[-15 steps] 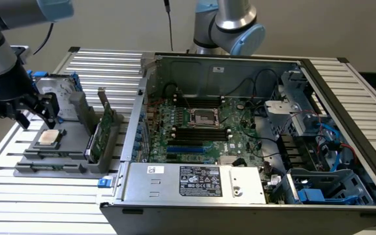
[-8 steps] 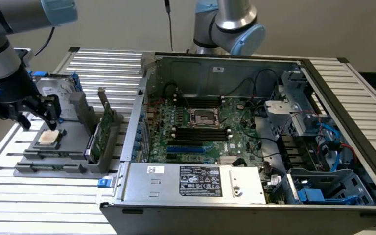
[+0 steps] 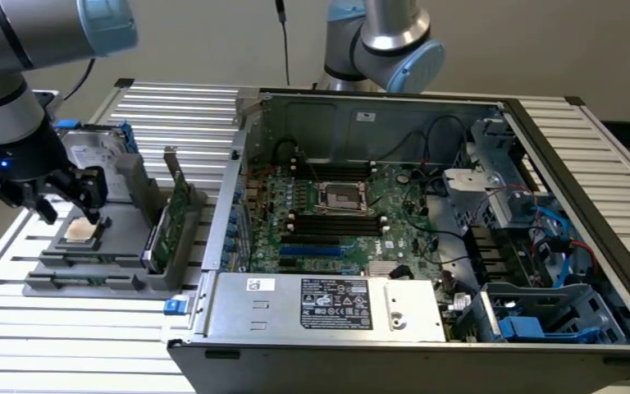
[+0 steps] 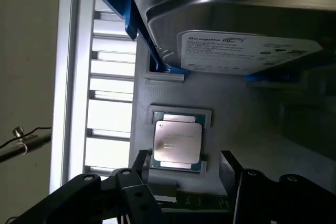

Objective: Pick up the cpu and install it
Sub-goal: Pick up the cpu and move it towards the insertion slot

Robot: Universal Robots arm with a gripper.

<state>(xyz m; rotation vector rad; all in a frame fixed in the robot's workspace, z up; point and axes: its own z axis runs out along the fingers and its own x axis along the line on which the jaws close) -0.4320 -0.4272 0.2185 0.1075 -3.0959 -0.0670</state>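
The cpu [image 3: 79,232] is a small square chip with a silvery top, lying flat in a recess of the grey holder [image 3: 85,271] on the exterior view's left. In the wrist view the cpu [image 4: 177,141] sits in its square seat. My gripper [image 3: 71,215] hangs just above it, open, with nothing between its black fingers [image 4: 139,163]. The fingers stand wide on either side of the chip's near edge, apart from it [image 4: 184,167]. The motherboard's empty socket [image 3: 343,197] lies inside the open computer case [image 3: 403,320].
A silver hard drive [image 4: 236,40] in a blue bracket stands at the holder's far end, close behind the gripper [image 3: 96,152]. A green circuit card [image 3: 173,217] stands upright in the holder beside the cpu. A second robot arm [image 3: 386,49] rises behind the case.
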